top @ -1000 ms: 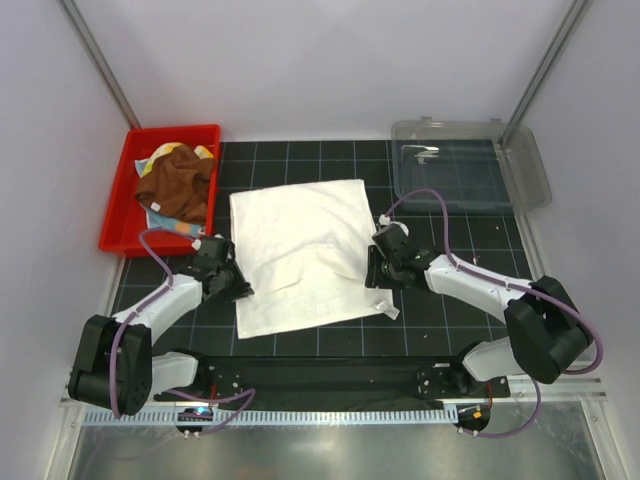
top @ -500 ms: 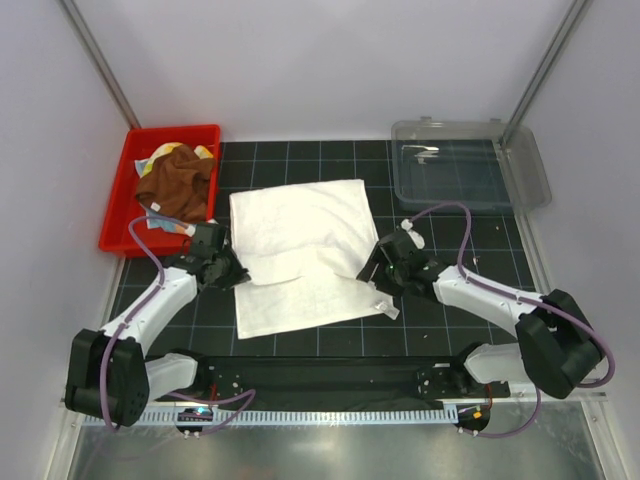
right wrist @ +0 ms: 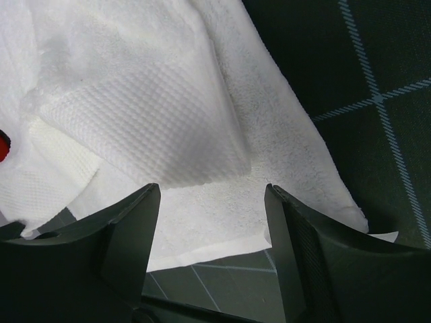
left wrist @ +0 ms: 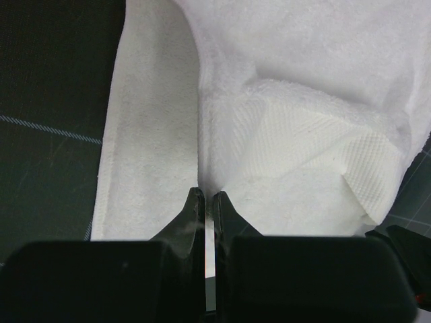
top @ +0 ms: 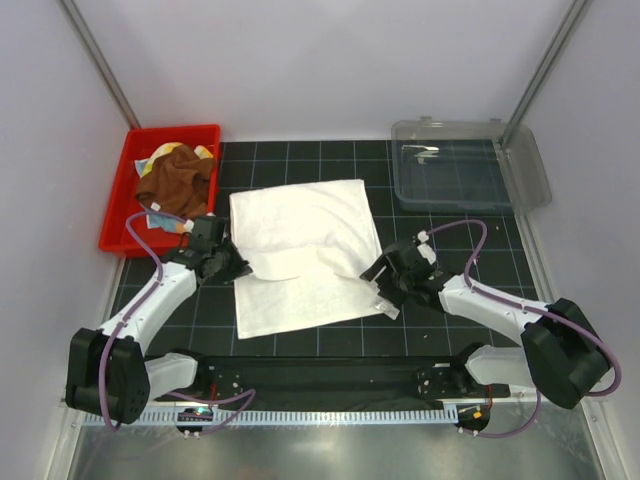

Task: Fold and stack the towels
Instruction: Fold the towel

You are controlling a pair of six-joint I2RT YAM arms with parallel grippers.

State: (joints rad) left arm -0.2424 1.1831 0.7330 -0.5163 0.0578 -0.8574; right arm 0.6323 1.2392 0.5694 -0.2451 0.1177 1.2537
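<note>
1. Towels first: the big white towel (top: 300, 245) lies spread out in the middle of the black gridded desk (top: 450, 240), between the two arms.
2. It's not flat. A raised crease runs across the near half, from the left side over toward the right side. The strip nearest the arms lies flat on the desk.
3. The left fingers (top: 237, 268) are at the towel's left edge and clenched tight on it. In the left wrist view they're pressed together with just a thin sliver of white cloth pinched between them, and a folded-over flap sits right in front.
4. The right fingers (top: 378, 276) are spread wide at the towel's near-right corner and aren't grabbing anything. In the right wrist view a doubled-over bit of towel lies above the gap between them.
5. The other three towels are in the red bin (top: 118, 215) at the far left. The rust-brown towel (top: 178, 185) is bunched on top, the yellow towel (top: 163, 152) peeks out behind it, and a bit of the light-blue towel (top: 160, 218) shows at the near side.
6. A clear plastic box (top: 460, 170) sits at the far right of the desk, well apart from the towels.
</note>
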